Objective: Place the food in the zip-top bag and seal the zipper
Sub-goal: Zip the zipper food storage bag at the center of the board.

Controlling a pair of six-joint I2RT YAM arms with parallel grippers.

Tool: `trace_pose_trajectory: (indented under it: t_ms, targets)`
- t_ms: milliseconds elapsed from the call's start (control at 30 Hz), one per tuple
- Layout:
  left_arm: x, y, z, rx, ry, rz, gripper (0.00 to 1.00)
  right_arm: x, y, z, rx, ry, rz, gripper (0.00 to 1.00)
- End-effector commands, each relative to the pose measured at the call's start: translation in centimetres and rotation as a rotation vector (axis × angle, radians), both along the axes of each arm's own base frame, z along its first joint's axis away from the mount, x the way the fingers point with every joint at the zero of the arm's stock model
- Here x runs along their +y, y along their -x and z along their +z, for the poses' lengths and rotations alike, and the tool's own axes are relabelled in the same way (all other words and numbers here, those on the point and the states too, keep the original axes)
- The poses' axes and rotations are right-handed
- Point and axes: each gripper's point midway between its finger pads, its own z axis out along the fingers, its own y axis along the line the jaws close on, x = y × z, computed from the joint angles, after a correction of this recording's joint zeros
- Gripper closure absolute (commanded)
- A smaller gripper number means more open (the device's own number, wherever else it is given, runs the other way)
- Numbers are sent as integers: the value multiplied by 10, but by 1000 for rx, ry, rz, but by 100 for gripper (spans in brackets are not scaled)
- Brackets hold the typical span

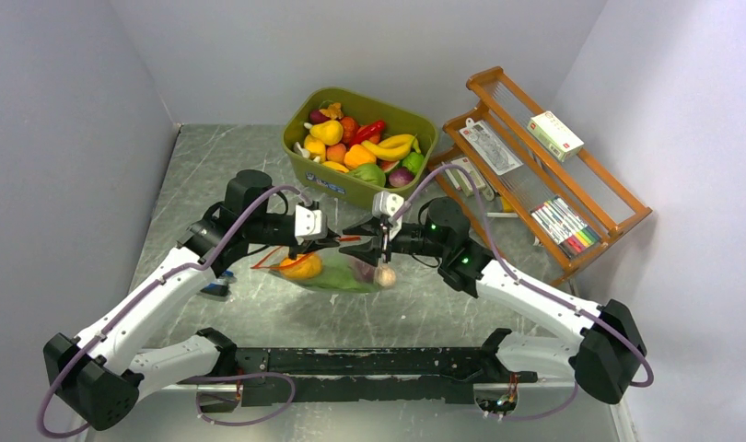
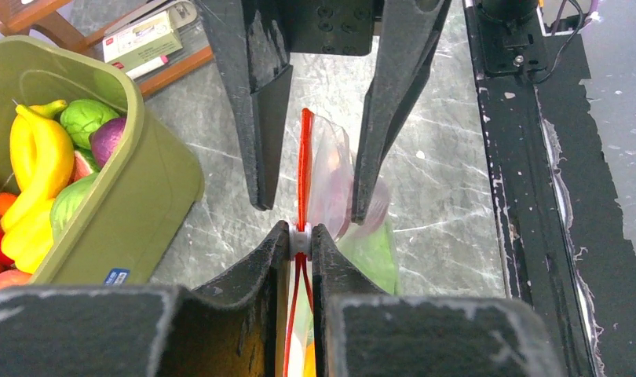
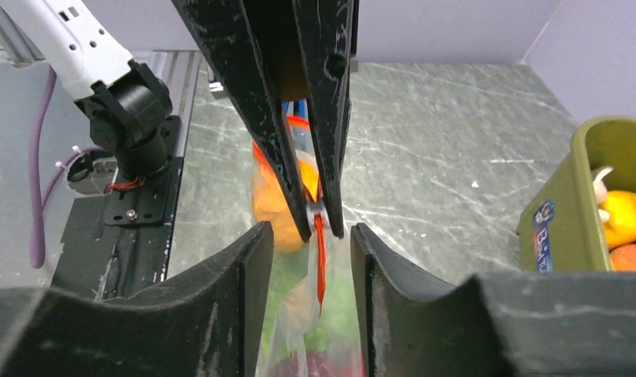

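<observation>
The zip-top bag hangs between both grippers over the table's middle. Through its clear plastic I see food: an orange piece, green leaves and a small pale piece. A purple piece shows low in the right wrist view. My left gripper is shut on the white slider of the red-orange zipper. My right gripper is open. Its fingers stand on either side of the zipper's loose end without pinching it. From above, the left gripper and right gripper nearly meet.
An olive-green tub full of toy fruit stands just behind the grippers. A wooden rack with printed packets leans at the right. The black base rail runs along the near edge. Grey walls close in left, back and right.
</observation>
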Motion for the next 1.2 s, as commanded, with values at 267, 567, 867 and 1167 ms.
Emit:
trace_pose_trajectory:
  t_ms: [267,567,867,1167]
  targets:
    - [-4,6,14,-18,40,-50,93,2,-7,0,-31,53,-18,72]
    - [-2,7,7,-13,32,-38,93,-4,-5,16,-68,-18,-45,100]
    - [6,9,3,-27,5,-5,93,-17,-3,34,-150,-104,-91,100]
    - [10,7,1,-27,-26,6,93,-27,-11,39,-184,-103,-169,100]
